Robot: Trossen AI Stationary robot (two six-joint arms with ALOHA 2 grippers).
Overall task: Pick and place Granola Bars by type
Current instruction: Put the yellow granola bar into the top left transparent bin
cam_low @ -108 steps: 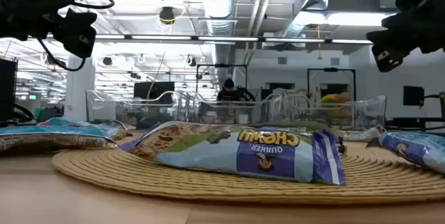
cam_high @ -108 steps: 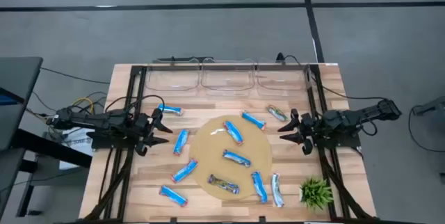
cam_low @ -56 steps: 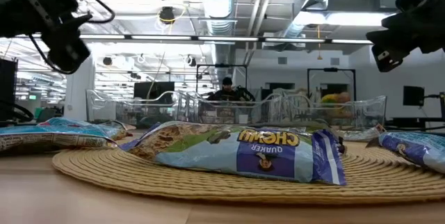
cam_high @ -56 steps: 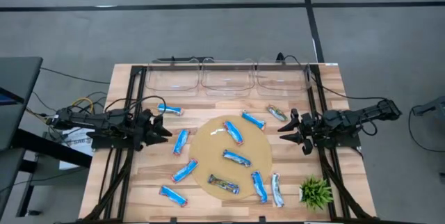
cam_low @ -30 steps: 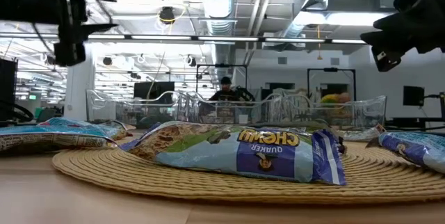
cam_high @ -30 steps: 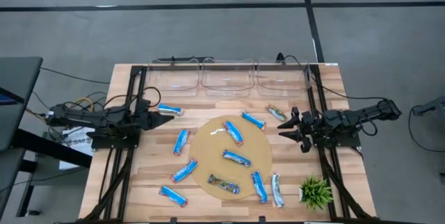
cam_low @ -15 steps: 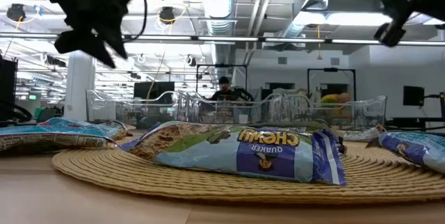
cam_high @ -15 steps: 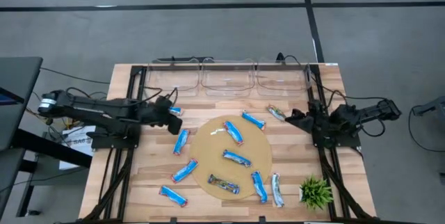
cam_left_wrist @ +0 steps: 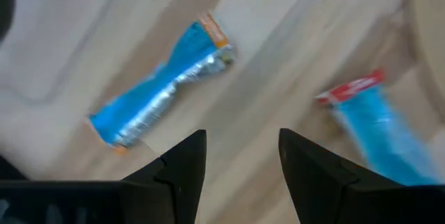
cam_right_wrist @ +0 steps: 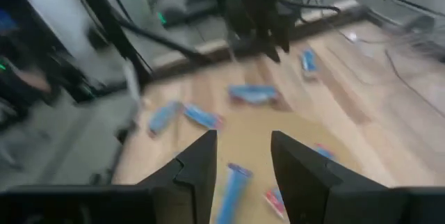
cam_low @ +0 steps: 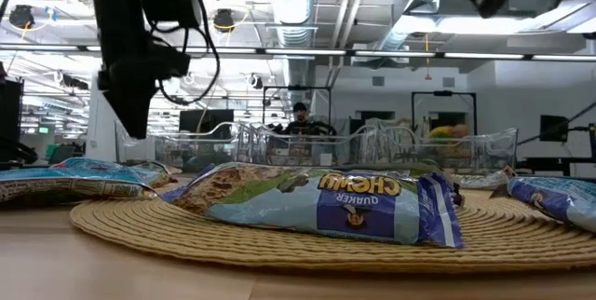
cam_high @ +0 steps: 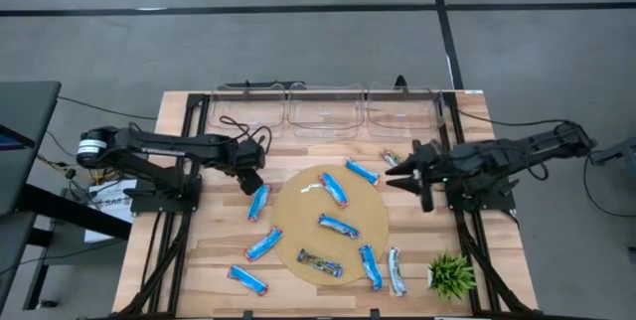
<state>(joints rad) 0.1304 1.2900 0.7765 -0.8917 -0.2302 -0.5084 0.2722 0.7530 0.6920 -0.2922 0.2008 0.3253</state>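
Left gripper (cam_left_wrist: 236, 156): parted, empty, above a blue bar (cam_left_wrist: 158, 85) (wood tabletop)
Right gripper (cam_right_wrist: 242, 156): parted, empty, near the woven mat's (cam_high: 376, 223) edge

- The high view looked straight down on the whole wooden table (cam_high: 199, 260).
- The low view sat at tabletop height, close to the woven mat (cam_low: 279, 244).
- Wrist views looked past their own fingers at the table.

Left end effector (cam_high: 248, 174) has swung in over the blue bar (cam_left_wrist: 158, 85) beside the mat; right end effector (cam_high: 396, 174) has moved inward toward the mat.
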